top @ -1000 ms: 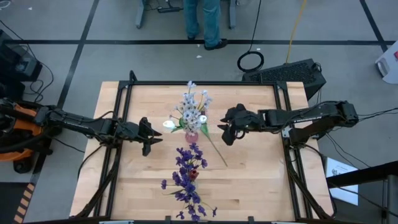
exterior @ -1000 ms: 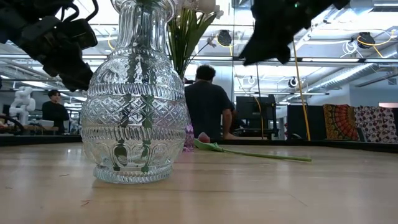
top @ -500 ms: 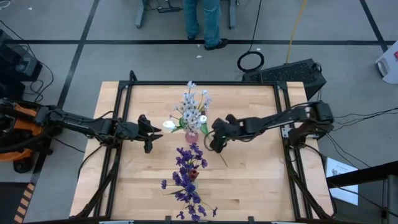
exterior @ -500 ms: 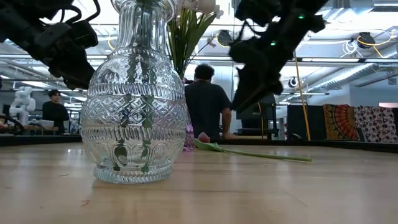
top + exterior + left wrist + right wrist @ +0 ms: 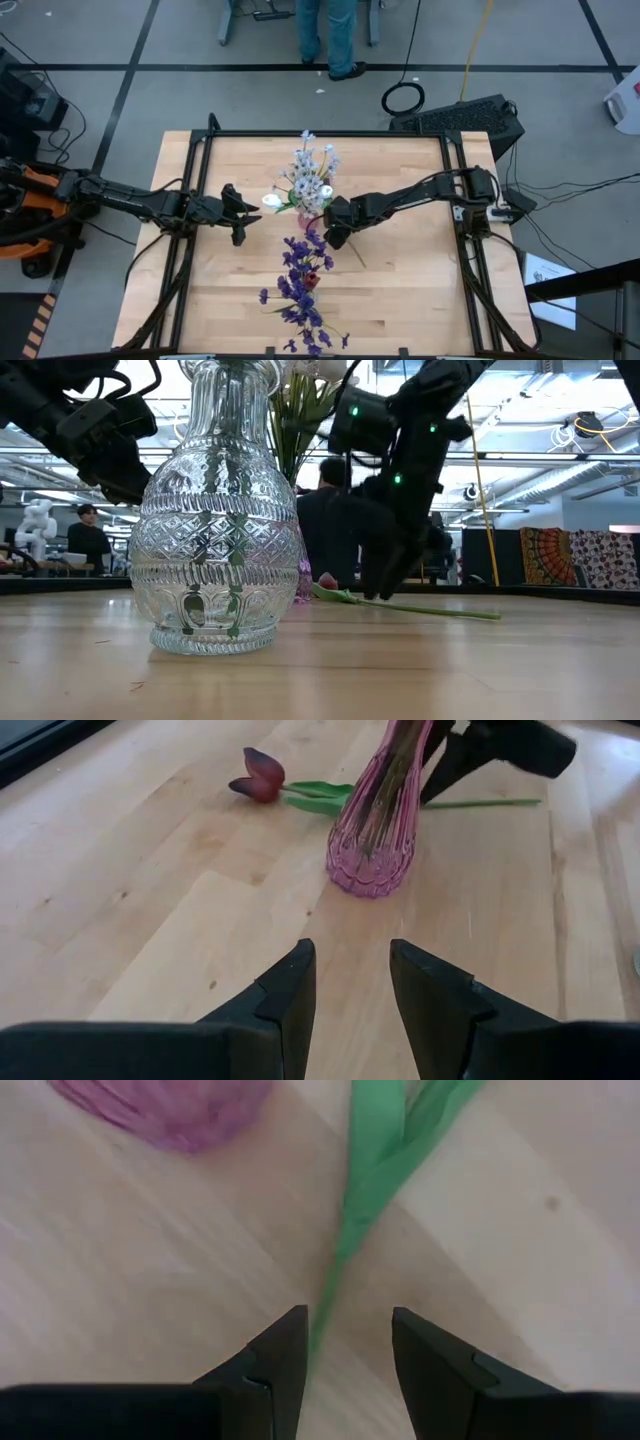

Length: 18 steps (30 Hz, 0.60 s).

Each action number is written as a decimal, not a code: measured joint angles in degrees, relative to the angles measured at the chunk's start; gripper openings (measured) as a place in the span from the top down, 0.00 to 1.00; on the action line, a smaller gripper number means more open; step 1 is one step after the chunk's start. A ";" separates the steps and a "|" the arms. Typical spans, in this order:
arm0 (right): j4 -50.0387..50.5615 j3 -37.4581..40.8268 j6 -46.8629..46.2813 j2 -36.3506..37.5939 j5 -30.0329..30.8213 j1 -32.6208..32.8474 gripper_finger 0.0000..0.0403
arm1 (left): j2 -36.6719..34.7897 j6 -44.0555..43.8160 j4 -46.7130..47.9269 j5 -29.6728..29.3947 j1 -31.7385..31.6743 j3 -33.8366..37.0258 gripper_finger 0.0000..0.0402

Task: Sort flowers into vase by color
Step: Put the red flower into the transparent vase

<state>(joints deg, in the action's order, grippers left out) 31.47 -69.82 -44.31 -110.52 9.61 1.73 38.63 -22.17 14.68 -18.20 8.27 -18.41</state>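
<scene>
Right gripper (image 5: 345, 1345) | jaws apart, straddling green stem (image 5: 340, 1250) of red tulip (image 5: 256, 775), 3 o'clock of pink vase (image 5: 372, 840) | left gripper (image 5: 350, 985) parted, empty, 9 o'clock.

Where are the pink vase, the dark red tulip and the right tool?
pink vase (image 5: 371, 870): left wrist view, on its ribbed bulb near the base.
dark red tulip (image 5: 256, 776): left wrist view, on the bud lying on the table.
right tool (image 5: 345, 1350): right wrist view, midway between its open fingertips, over the green stem.
</scene>
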 joint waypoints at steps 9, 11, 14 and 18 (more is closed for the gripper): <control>-0.07 -0.11 -7.42 -1.93 -2.69 0.47 0.73 | 0.00 0.15 2.78 0.19 0.00 0.00 0.66; 1.01 -0.11 -8.50 -1.78 -2.92 0.45 0.78 | 0.00 0.46 3.64 0.65 0.00 0.00 0.66; 3.32 -0.15 -10.24 -1.59 -3.49 0.49 0.90 | 0.00 0.48 4.65 1.18 0.00 0.00 0.66; 5.69 -0.17 -10.71 -1.51 -5.82 1.19 0.98 | 0.00 0.49 5.15 2.30 0.00 0.01 0.66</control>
<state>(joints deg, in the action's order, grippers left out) 37.16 -70.00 -55.02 -112.03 3.79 2.91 38.63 -21.69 19.84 -15.90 8.27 -18.41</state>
